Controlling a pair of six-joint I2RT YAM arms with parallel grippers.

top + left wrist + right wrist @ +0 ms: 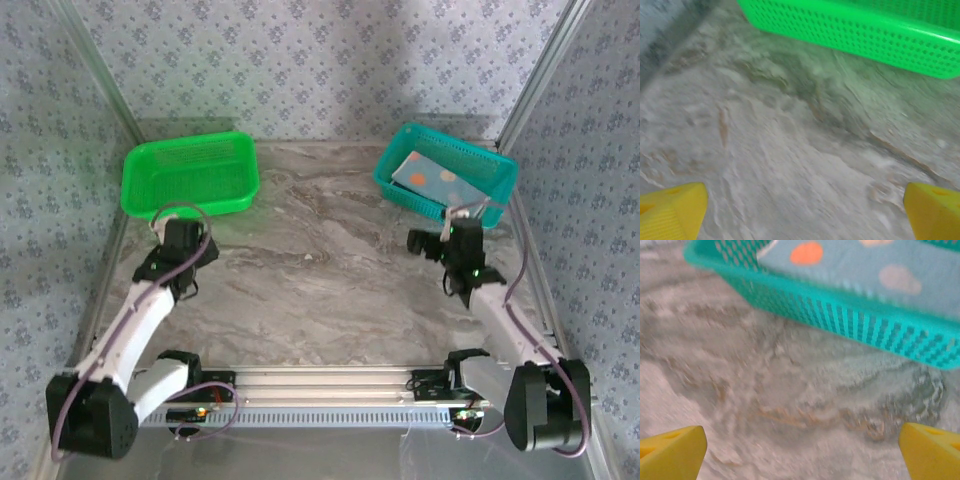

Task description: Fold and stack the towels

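Top external view shows two baskets at the far side of the marble-patterned table (320, 280). Just ahead of the right pincer (802, 451) sits the teal basket (400, 188). In it lies a light blue towel (432, 177), flat, with orange and pale patches, covering most of the basket floor. Whether that is one cloth or several stacked, I cannot tell. Ahead of the left pincer (803, 210) stands the green basket (188, 203), its green mesh floor in plain sight.

Both pincers are spread wide. Their yellow fingertips (670, 212) sit at the bottom corners of each wrist view with bare table between them. Neither grips anything and neither touches a basket.

In the right wrist view the teal basket's near wall crosses above the pincer. The towel lies beyond it, cut off by the top edge and blurred, so its print reads as soft blobs. In the left wrist view the green basket's wall slants across the upper right, only a strip of its inside in sight. From above, both pincers' fingers are small and dark, hard to separate from the wrist hardware.
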